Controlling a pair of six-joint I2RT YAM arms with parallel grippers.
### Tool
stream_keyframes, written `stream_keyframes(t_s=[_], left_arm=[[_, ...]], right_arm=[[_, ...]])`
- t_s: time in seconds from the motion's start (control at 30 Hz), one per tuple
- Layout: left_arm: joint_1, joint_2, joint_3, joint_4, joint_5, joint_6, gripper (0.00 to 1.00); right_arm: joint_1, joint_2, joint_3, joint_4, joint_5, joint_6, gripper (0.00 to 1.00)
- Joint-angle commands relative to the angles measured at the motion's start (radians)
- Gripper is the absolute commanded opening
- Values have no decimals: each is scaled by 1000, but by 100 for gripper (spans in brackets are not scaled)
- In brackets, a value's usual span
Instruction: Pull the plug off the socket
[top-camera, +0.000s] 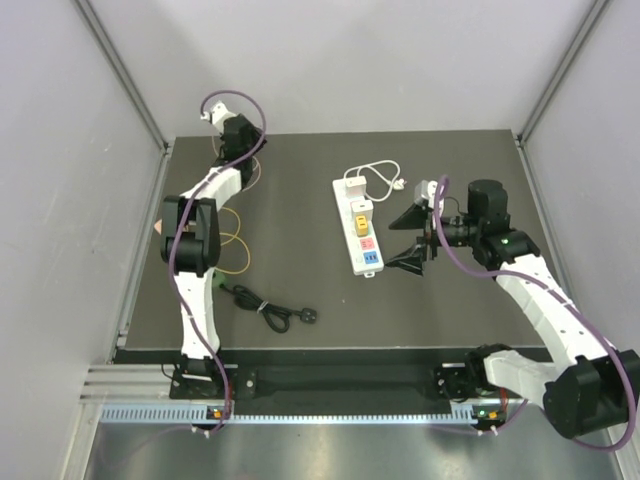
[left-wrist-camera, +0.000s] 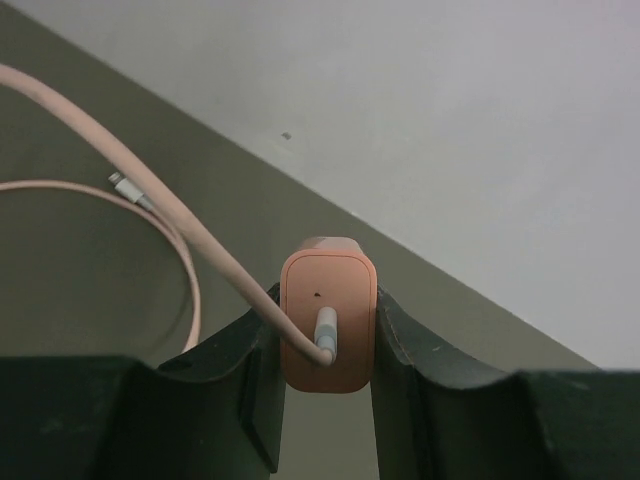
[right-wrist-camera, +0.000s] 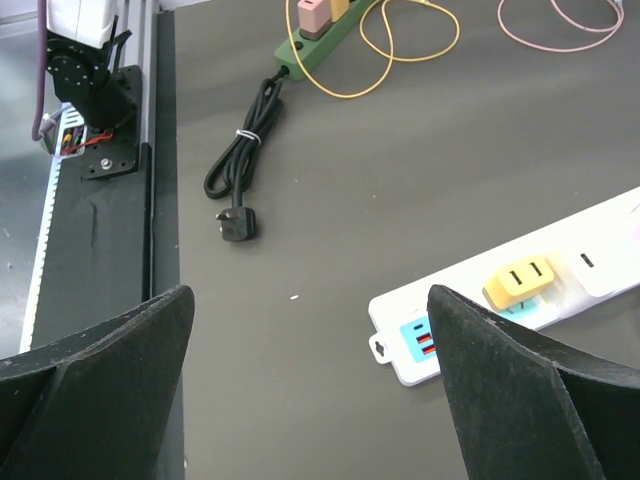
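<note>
Left wrist, lower centre: left gripper (left-wrist-camera: 328, 345) clenched on pink plug (left-wrist-camera: 328, 295), cable (left-wrist-camera: 215, 255) trailing upper left. Right gripper (right-wrist-camera: 310, 300) spread wide, white power strip (right-wrist-camera: 560, 290) at frame right; markings probably too small to read.

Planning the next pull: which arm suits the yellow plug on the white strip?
Right. The right gripper stands open beside the white strip; the left gripper is shut on a pink charger.
</note>
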Motion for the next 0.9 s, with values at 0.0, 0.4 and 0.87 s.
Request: stream_keyframes(t_s=[0.0,0.4,0.87], left_arm=[[33,33,25,-60,109,-64,1],[79,94,36,-209,183,-57,33],[120,-21,108,-352,310,-74,79]], right_arm=[[-15,10,8,13,-31,-34,100],[-25,33,14,-16,-28,-61,100],[-64,45,24,-42,-24,-88,100]])
